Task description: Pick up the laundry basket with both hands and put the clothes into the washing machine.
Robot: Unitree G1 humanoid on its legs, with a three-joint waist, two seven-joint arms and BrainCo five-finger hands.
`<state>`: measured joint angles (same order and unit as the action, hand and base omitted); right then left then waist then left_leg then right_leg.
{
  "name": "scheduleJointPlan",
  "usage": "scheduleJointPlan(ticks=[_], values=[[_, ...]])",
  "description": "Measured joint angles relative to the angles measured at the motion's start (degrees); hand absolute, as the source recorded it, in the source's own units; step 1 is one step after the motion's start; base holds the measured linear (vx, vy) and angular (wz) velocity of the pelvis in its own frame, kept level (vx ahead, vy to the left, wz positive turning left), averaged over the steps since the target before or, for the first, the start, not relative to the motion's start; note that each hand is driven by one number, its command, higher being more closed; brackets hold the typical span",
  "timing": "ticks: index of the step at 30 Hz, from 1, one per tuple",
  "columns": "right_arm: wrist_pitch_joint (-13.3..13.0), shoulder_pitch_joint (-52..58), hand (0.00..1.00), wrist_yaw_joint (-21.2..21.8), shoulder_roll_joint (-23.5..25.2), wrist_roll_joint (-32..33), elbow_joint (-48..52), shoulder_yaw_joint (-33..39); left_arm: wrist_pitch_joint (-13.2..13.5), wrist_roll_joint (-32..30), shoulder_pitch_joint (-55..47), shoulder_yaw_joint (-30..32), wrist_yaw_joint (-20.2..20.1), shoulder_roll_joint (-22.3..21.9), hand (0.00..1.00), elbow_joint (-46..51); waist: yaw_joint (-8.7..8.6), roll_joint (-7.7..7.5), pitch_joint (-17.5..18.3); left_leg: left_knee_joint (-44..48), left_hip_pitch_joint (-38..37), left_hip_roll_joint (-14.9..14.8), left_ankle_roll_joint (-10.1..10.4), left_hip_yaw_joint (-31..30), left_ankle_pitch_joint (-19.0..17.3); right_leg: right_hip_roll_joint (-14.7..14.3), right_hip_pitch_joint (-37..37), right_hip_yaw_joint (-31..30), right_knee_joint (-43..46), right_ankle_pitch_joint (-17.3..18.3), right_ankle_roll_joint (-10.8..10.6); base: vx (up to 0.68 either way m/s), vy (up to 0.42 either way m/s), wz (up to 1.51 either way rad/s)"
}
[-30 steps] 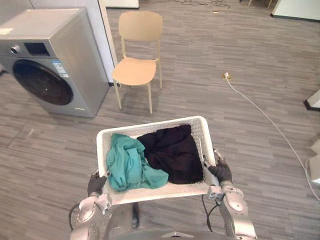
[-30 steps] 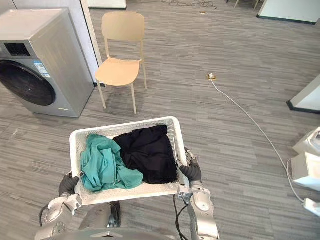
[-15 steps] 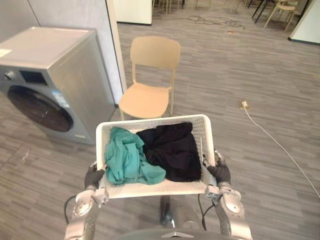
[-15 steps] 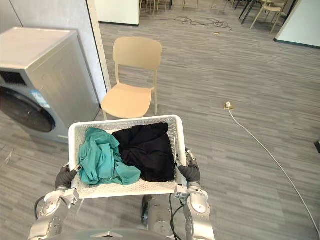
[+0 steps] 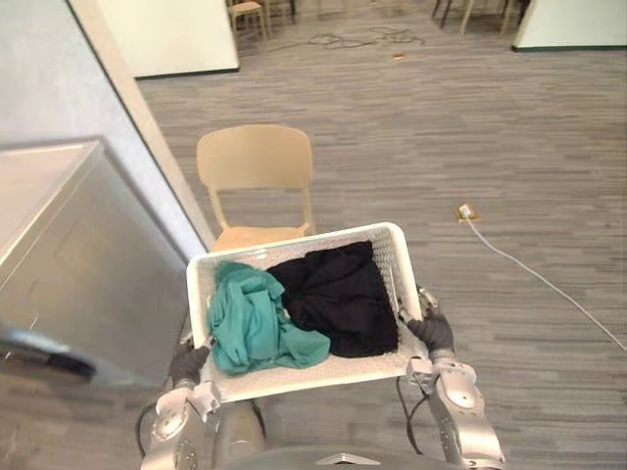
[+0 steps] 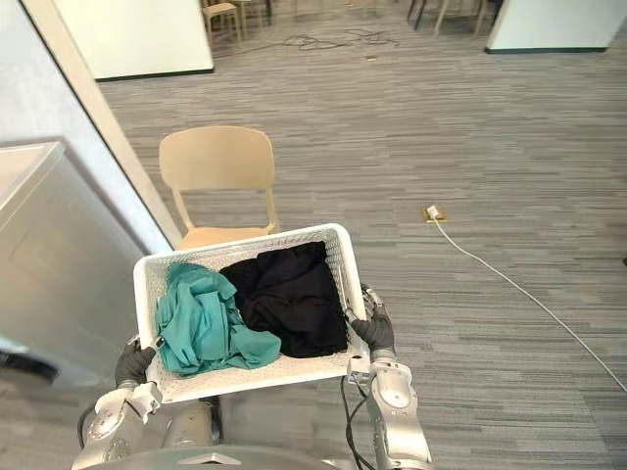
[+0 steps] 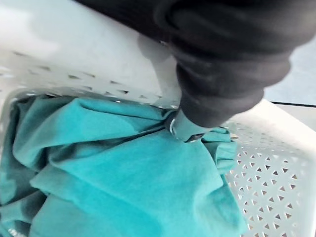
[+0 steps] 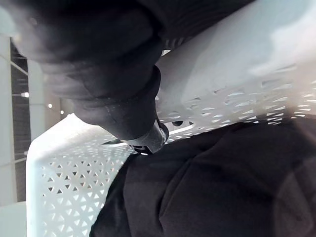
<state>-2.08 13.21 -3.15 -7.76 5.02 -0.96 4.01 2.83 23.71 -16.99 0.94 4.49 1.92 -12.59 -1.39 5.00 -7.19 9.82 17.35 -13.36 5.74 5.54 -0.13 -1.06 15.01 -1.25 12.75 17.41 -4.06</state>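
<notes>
Pickup done: basket (image 5: 343, 369) is up off the floor, left robot hand (image 5: 186, 362) & right robot hand (image 5: 434, 333) each clamped on a side rim. Teal top (image 5: 253, 323) & black garment (image 5: 338, 299) lie inside, not unloaded yet. Washer (image 5: 78, 255) is near, front-left by the chair (image 5: 255, 162); approach & loading remain.

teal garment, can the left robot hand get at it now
Probably not: the left robot hand grips the laundry basket rim beside the teal garment, sharing the load with the right robot hand; letting go would likely tip it.
</notes>
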Motion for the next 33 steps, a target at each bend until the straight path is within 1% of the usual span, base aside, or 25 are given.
scheduleJointPlan(ticks=[1, 2, 3, 4, 5, 7, 9, 10, 11, 12, 13, 15, 16, 17, 18, 19, 20, 22, 24, 25, 27, 28, 31, 32, 33], values=[[0.1, 0.2, 1.0, 0.1, 0.0, 0.0, -0.4, 0.8, 0.0, 0.3, 0.1, -0.5, 0.1, 0.1, 1.0, -1.4, 0.52, 0.75, 1.1, 1.5, 0.0, 0.7, -2.2, -0.9, 7.7, 0.4, 1.8, -2.6, 0.4, 1.6, -1.6, 0.49, 0.397, -0.66], [0.1, 0.3, 1.0, 0.1, 0.4, -0.1, -0.9, 0.6, 0.0, 0.4, 0.4, -0.5, 0.1, 0.6, 1.0, -2.2, 0.87, 0.29, 2.0, 3.1, 0.4, 1.5, -1.1, -1.0, 10.0, 1.2, 1.8, -3.4, 1.1, 2.0, -2.3, 0.57, 0.476, -0.55], [0.1, 0.3, 1.0, 0.2, 2.1, -0.1, -2.6, 0.6, -0.2, 0.7, 1.2, -0.6, 0.1, 2.5, 1.0, -4.1, 0.25, -3.51, 3.4, 5.7, 1.4, 4.6, -2.0, 0.1, 7.5, 4.9, 0.0, -4.2, 3.6, 1.6, -2.5, 0.62, 0.525, -0.06], [0.1, 0.3, 1.0, 0.0, 3.1, -0.1, -2.8, 1.0, -0.5, 1.0, 2.3, -1.0, 0.1, 3.9, 1.0, -4.1, -0.24, -5.23, 3.5, 8.8, 3.1, 6.6, -3.5, 0.9, 4.7, 6.9, -1.7, -5.0, 6.6, 0.1, -2.8, 0.5, 0.416, 0.15], [0.1, 0.2, 1.0, 0.1, 3.2, 0.0, -2.8, 1.2, -0.6, 1.0, 2.6, -1.1, 0.0, 3.9, 1.0, -4.1, -0.22, -5.67, 3.6, 10.7, 3.9, 7.3, -4.3, 1.2, 3.2, 7.6, -2.4, -5.5, 8.0, -0.6, -3.4, 0.51, 0.406, 0.12], [0.2, 0.0, 1.0, 0.2, 3.2, -0.1, -3.1, 1.2, -0.9, 1.0, 2.7, -1.0, 0.1, 3.9, 1.0, -4.1, 0.21, -5.89, 3.6, 15.1, 3.6, 8.9, -6.2, 2.6, -1.5, 8.9, -3.8, -7.5, 13.5, -4.5, -4.4, 0.43, 0.341, 0.01], [0.2, -0.5, 1.0, 0.6, 4.3, 0.2, -5.9, 1.0, -1.2, 0.9, 2.6, -1.1, 0.1, 5.0, 1.0, -4.1, 0.43, -5.37, 3.1, 14.7, -0.7, 10.2, -8.0, 2.8, -4.6, 8.9, -9.3, -7.6, 27.8, -14.8, -5.2, 0.43, 0.394, 0.07], [0.2, -1.1, 1.0, 0.7, 4.8, 0.2, -6.7, 0.5, -1.2, 0.9, 2.4, -0.9, 0.1, 5.6, 1.0, -4.0, 0.81, -5.2, 2.9, 13.4, -2.3, 10.3, -8.5, 3.5, -5.2, 9.0, -12.5, -7.2, 34.3, -14.6, -4.8, 0.21, 0.248, -0.15], [0.6, -1.7, 1.0, 0.8, 5.4, 0.2, -7.0, 0.0, -1.2, 0.9, 2.3, -0.5, 0.3, 6.6, 1.0, -3.9, 1.36, -4.79, 2.0, 11.9, -5.1, 10.3, -9.2, 4.5, -5.8, 9.1, -17.1, -5.4, 40.9, -12.5, -3.5, 0.15, 0.203, -0.26], [0.7, -2.0, 1.0, 0.8, 5.3, 0.2, -7.1, -0.4, -1.2, 0.9, 2.2, -0.1, 0.3, 6.6, 1.0, -3.8, 1.42, -4.56, 1.2, 11.0, -6.8, 10.5, -9.7, 4.8, -6.2, 9.5, -18.6, -3.7, 42.8, -11.0, -2.6, 0.13, 0.185, -0.37], [0.8, -2.4, 1.0, 0.8, 4.9, 0.2, -7.1, -1.5, -1.2, 0.9, 2.1, 0.9, 0.3, 6.4, 1.0, -3.6, 1.61, -3.95, -0.2, 8.9, -9.7, 10.6, -9.9, 5.7, -6.4, 10.4, -22.1, 0.4, 44.4, -7.8, -0.2, 0.11, 0.132, -0.31], [0.9, -3.3, 1.0, 0.8, 4.9, 0.2, -7.0, -2.6, -1.2, 0.9, 1.5, 2.1, 0.3, 6.6, 1.0, -2.1, 1.56, -3.87, -2.1, 6.6, -11.7, 10.8, -9.7, 7.4, -6.8, 10.1, -28.2, 5.0, 40.5, -4.1, 1.5, 0.04, 0.054, -0.4], [0.9, -3.6, 1.0, 0.8, 4.9, 0.2, -6.7, -2.7, -1.1, 0.9, 1.4, 2.5, 0.3, 6.6, 1.0, -1.4, 1.38, -3.69, -2.8, 6.4, -11.7, 10.9, -9.7, 7.5, -6.8, 9.1, -29.5, 5.4, 37.4, -3.3, 1.4, 0.01, -0.043, -0.16], [0.8, -4.3, 1.0, 0.9, 4.9, 0.2, -6.4, -3.0, -0.9, 0.9, 1.4, 3.1, 0.3, 6.6, 1.0, -0.2, 0.82, -4.58, -4.1, 6.0, -11.4, 10.9, -9.7, 7.6, -6.7, 6.5, -30.4, 5.3, 28.0, -3.2, 0.3, 0.05, -0.091, 0.17], [0.8, -4.3, 1.0, 0.9, 4.9, 0.2, -5.4, -3.2, -0.9, 0.9, 1.1, 3.5, 0.3, 7.2, 1.0, 1.2, 0.38, -5.89, -5.2, 6.2, -10.8, 12.2, -8.5, 7.7, -6.5, 6.2, -30.2, 6.3, 16.4, -7.7, 3.0, 0.05, -0.085, 0.24], [0.8, -4.2, 1.0, 0.9, 4.8, 0.2, -4.0, -3.4, -0.8, 0.9, 1.1, 3.5, 0.3, 7.3, 1.0, 1.9, 0.19, -8.04, -5.7, 7.1, -10.4, 13.4, -7.8, 7.5, -6.6, 6.9, -30.9, 6.7, 14.2, -10.8, 4.9, 0.1, -0.108, 0.39], [0.7, -4.6, 1.0, 0.8, 3.7, 0.2, -3.0, -3.8, -0.8, 0.9, 1.6, 3.5, 0.6, 5.6, 1.0, 1.8, -0.12, -6.58, -7.4, 9.1, -8.9, 12.7, -7.0, 6.2, -7.2, 7.1, -30.9, 8.0, 14.9, -10.4, 4.6, 0.06, -0.077, 0.3], [0.6, -4.8, 1.0, 0.4, 1.0, 0.2, 2.7, -4.0, -0.2, 1.0, 2.1, 3.4, 1.2, 2.9, 1.0, 3.8, 0.28, -3.7, -10.7, 13.2, -3.3, 10.5, -6.5, 5.5, -8.1, 5.3, -33.9, 8.9, 13.9, -10.9, 5.3, 0.03, -0.067, 0.1], [0.6, -5.0, 1.0, 0.0, 0.3, 0.2, 5.6, -4.2, 0.3, 1.2, 2.5, 3.8, 1.4, 1.7, 1.0, 5.4, 0.74, -2.78, -13.4, 15.4, 0.1, 9.5, -6.0, 5.3, -8.6, 5.0, -36.6, 9.6, 14.9, -10.2, 6.1, -0.01, -0.062, 0.04], [0.6, -5.1, 1.0, -0.8, 0.1, 0.2, 9.3, -4.2, 0.7, 1.6, 2.9, 4.0, 1.4, 1.5, 1.0, 7.3, 1.06, -2.27, -16.8, 19.2, 3.7, 8.1, -5.3, 5.5, -10.1, 5.0, -39.4, 10.4, 18.0, -8.8, 6.8, -0.02, -0.08, 0.17], [0.6, -4.8, 1.0, -1.2, -0.4, 0.1, 13.2, -4.2, 0.8, 2.3, 3.4, 4.2, 1.4, 1.5, 1.0, 9.3, 1.17, -1.88, -19.3, 24.4, 7.8, 6.7, -5.3, 5.2, -11.3, 5.0, -42.7, 11.2, 21.9, -7.0, 7.5, -0.03, -0.095, 0.17], [0.6, -4.5, 1.0, -1.5, -0.7, -0.2, 16.5, -4.3, 1.0, 2.7, 4.4, 4.6, 1.4, 1.5, 1.0, 9.8, 1.82, -2.01, -20.3, 27.7, 11.4, 6.2, -5.1, 4.8, -12.7, 5.1, -46.3, 11.3, 25.4, -4.9, 7.5, -0.01, -0.087, 0.1], [0.6, -5.1, 1.0, -2.8, -0.9, -0.9, 18.6, -4.4, 1.3, 2.9, 6.4, 5.1, 1.6, 1.4, 1.0, 9.8, 2.11, -2.71, -22.3, 29.9, 13.5, 5.9, -5.1, 5.0, -13.1, 5.9, -48.3, 11.1, 27.5, -4.2, 7.8, 0.04, -0.025, 0.07], [0.6, -5.5, 1.0, -3.3, -1.2, -0.9, 19.0, -4.6, 1.7, 3.3, 6.7, 5.1, 1.7, 1.4, 1.0, 9.9, 2.12, -2.78, -22.4, 31.8, 15.4, 4.8, -6.9, 5.1, -14.4, 6.2, -49.3, 10.9, 28.1, -3.9, 7.9, 0.08, 0.027, -0.01], [0.6, -5.6, 1.0, -3.6, -1.4, -0.9, 19.5, -4.8, 1.8, 3.6, 6.8, 5.1, 2.0, 1.5, 1.0, 10.3, 1.98, -2.78, -22.4, 31.5, 15.4, 3.4, -6.7, 5.1, -14.5, 6.6, -50.0, 11.0, 28.9, -3.6, 7.5, 0.09, 0.046, 0.01]])
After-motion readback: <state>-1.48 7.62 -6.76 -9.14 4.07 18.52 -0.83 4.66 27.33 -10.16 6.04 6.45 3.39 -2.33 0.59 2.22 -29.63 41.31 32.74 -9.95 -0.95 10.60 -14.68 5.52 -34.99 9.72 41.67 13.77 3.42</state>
